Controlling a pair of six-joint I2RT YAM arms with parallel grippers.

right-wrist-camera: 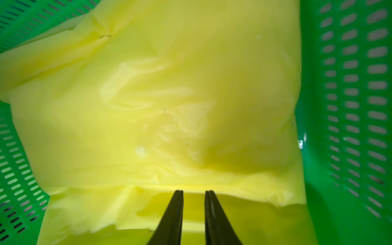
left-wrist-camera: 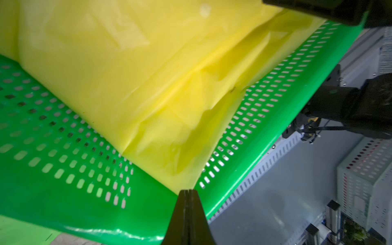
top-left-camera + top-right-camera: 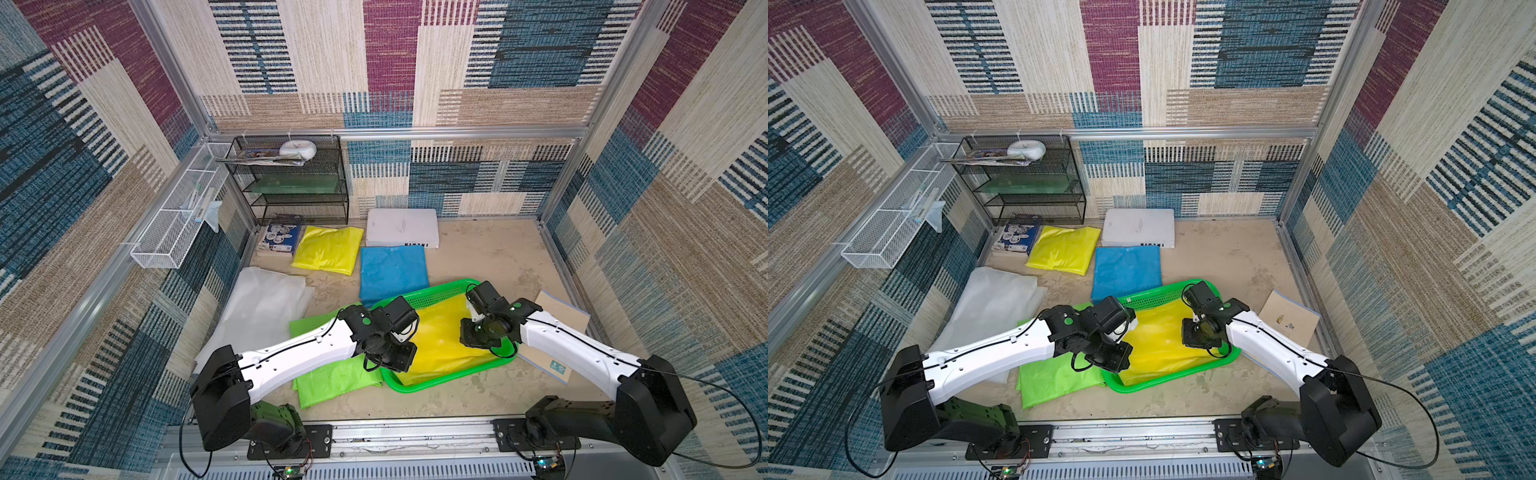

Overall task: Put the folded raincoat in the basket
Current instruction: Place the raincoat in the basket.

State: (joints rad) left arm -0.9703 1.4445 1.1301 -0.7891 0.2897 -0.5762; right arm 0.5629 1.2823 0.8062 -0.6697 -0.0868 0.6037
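Note:
The yellow folded raincoat (image 3: 440, 345) (image 3: 1163, 345) lies inside the bright green basket (image 3: 436, 384) (image 3: 1142, 388), filling most of its floor. In the left wrist view one corner of the raincoat (image 2: 127, 74) runs up the basket's perforated wall (image 2: 63, 191) into my left gripper (image 2: 187, 192), whose jaws are shut on that corner. From above, the left gripper (image 3: 403, 368) hangs over the basket's near left corner. My right gripper (image 1: 192, 192) (image 3: 478, 336) hovers over the raincoat (image 1: 169, 95) near the basket's right wall (image 1: 350, 106), jaws slightly open with nothing between them.
Other folded raincoats lie around: light green (image 3: 332, 378) under the left arm, blue (image 3: 392, 272) touching the basket's far side, yellow (image 3: 328, 255) and translucent white (image 3: 262, 307). A white box (image 3: 403, 227), cardboard booklet (image 3: 557, 332), black mesh rack (image 3: 291, 178) and white wire basket (image 3: 178, 220) line the edges.

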